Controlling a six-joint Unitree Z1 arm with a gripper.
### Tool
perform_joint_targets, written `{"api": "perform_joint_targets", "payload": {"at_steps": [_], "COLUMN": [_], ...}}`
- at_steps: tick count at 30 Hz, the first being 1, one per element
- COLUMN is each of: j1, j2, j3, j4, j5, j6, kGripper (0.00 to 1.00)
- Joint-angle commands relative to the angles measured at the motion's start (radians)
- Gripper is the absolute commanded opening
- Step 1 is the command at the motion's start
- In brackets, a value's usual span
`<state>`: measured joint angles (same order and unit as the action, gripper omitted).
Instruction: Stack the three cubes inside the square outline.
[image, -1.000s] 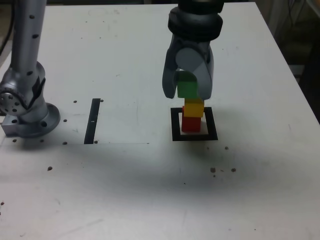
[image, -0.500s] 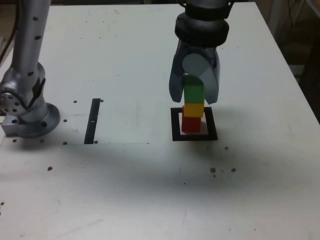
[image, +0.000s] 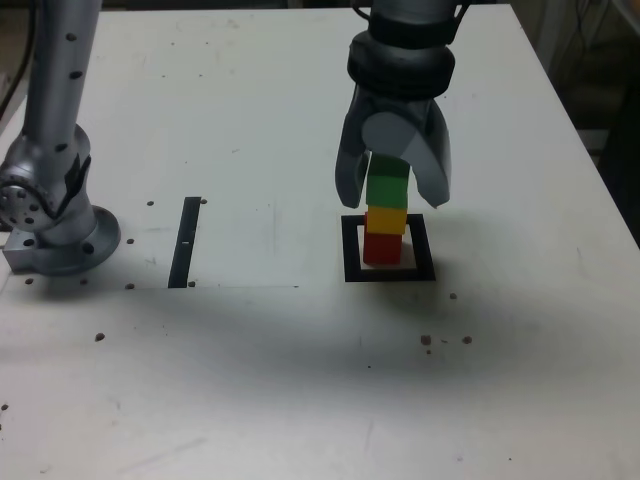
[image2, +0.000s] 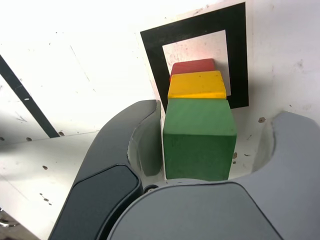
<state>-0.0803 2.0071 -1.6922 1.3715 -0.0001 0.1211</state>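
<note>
Three Cubes Stacked Within Square, Claw Apart Around Green

A tower of three cubes is seen inside the black square (image: 352, 250) on the white table (image: 250, 380). The red cube (image: 383, 250) is placed lowest, within the white centre of the square. The yellow cube (image: 387, 220) is carried on it, and the green cube (image: 388, 182) is set on top of the yellow one. The red cube is not fully covered by the yellow: a narrow part of it is shown past the yellow cube's edge on the exterior view's left.

The claw (image: 392, 198) is held over the tower with its jaws apart, and the green cube is framed between them. In the wrist view, one finger (image2: 149, 145) is seen close beside the green cube; whether it is touched cannot be told. The other finger (image2: 295, 150) is clearly separated from the cube, with table surface shown in between. The green cube is not clamped.

On the exterior view's left, a thin black strip (image: 185, 242) is laid on the table, well apart from the square. Farther to that side, the arm's base (image: 75, 255) is stood on the table. Small dark marks are scattered over the white surface.
</note>
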Motion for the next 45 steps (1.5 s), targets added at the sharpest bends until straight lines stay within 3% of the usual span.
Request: {"api": "perform_joint_targets", "payload": {"at_steps": [1,11,19,31,45], "j1": [0.002,0.003,0.026,0.051,0.051], "j2": [-0.033,-0.191,-0.349,-0.502,-0.547], "j3": [0.015,0.128,0.333,0.630,0.862], "j4": [-0.010,-0.017,-0.057,-0.170,-0.275], "j5": [0.009,0.057,0.085,0.075,0.043], "j6": [-0.001,-0.028,-0.055,-0.073,-0.074], "kGripper": [0.99,0.99,1.00,1.00,1.00]}}
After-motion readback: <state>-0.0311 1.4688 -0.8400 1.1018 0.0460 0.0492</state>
